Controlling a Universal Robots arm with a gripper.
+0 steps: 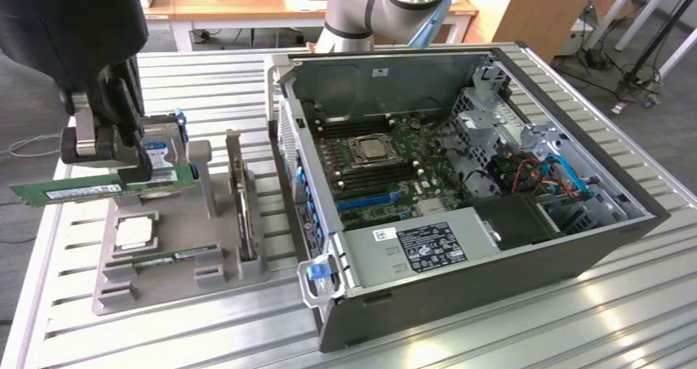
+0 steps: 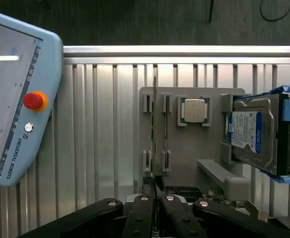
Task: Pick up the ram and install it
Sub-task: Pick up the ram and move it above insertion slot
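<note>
My gripper (image 1: 101, 166) is shut on the ram (image 1: 87, 188), a long green stick that hangs level above the grey parts holder (image 1: 163, 283) at the exterior view's left. The wrist view shows that ram (image 2: 154, 129) edge-on as a thin line running out from between the closed fingers (image 2: 144, 208) of the gripper (image 2: 154, 194). A second green stick (image 1: 175, 260) lies in the holder's slot below. The open computer case (image 1: 610, 246) stands at the exterior view's right, with its motherboard (image 1: 381, 173) exposed.
On the holder sit a square silver processor (image 1: 133, 232), a hard drive in a blue frame (image 2: 254, 134) and an upright grey expansion card (image 1: 240, 197). A teach pendant with a red button (image 2: 16, 99) lies on the slatted table (image 1: 544, 328).
</note>
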